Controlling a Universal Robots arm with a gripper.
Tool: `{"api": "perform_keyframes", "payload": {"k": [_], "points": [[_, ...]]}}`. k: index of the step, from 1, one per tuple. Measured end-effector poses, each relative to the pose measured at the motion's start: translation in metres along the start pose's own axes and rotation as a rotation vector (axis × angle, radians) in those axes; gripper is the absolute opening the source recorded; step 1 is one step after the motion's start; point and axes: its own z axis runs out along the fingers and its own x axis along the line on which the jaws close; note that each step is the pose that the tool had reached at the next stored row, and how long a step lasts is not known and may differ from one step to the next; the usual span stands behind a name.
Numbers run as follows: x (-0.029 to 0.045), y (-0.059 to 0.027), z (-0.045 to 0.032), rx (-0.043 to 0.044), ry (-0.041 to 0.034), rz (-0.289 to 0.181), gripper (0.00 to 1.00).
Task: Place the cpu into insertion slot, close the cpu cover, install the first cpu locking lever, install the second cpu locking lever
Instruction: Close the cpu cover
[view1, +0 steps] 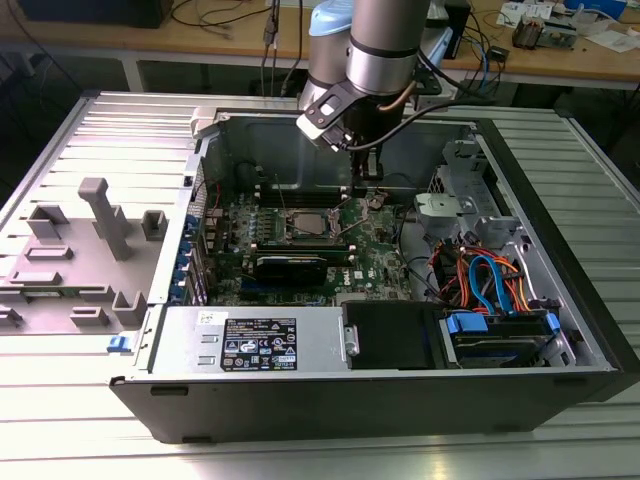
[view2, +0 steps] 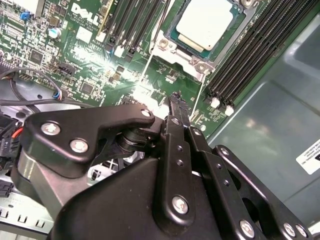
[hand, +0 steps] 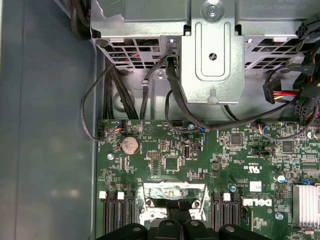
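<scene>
Item: cpu (view2: 205, 22), seated in insertion slot (view2: 166, 47), silver top showing. Claw (view2: 175, 97): fingers pressed together, holding nothing, just beside the slot. Handling note: probably lever work; push with closed tip, slowly, clear of memory slots (view2: 250, 55).

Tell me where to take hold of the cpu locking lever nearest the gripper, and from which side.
Take the locking lever at its free end, the part reaching past the insertion slot corner toward the gripper. It is a thin wire rod, so probably pinch across it, coming down from above the board.
</scene>
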Motion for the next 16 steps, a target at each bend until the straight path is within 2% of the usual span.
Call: {"api": "perform_keyframes", "payload": {"k": [16], "points": [[0.0004,0.0099,0.0001,0.0,0.0,0.0,0.11]]}}
